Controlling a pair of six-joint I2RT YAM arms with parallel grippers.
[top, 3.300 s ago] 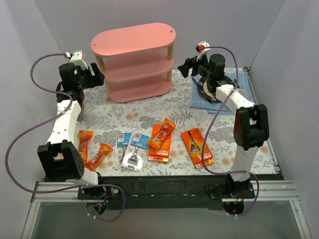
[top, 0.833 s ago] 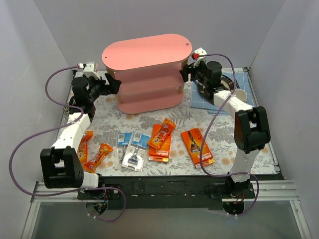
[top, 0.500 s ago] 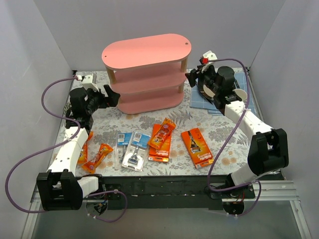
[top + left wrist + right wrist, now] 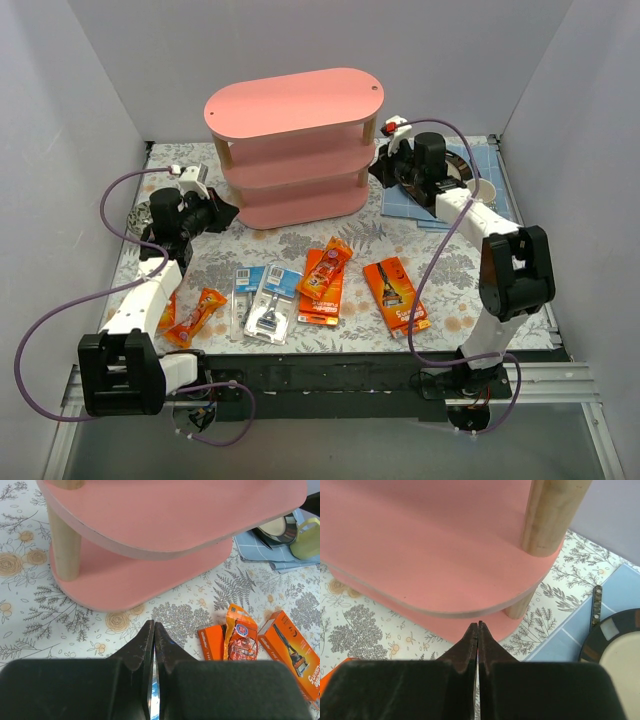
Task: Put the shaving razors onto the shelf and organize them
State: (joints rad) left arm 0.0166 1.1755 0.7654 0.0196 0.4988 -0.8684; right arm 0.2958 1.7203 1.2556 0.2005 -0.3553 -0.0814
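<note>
Top external: razor packs are all lying on the floral table [image 4: 450, 270], lower middle of frame. Orange bags [image 4: 200, 312] lower left, blister packs [image 4: 265, 300] centre, orange card [image 4: 397, 295] right of centre. Pink shelf [image 4: 295, 150] is standing upper centre. Left gripper [image 4: 224, 214] is sitting just beside its left end, right gripper [image 4: 376, 170] beside its right end. Wrist views are showing both with jaws pinched together, gripping nothing.

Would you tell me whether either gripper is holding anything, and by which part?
Nothing is held: the left gripper and the right gripper are both shut and empty.
</note>
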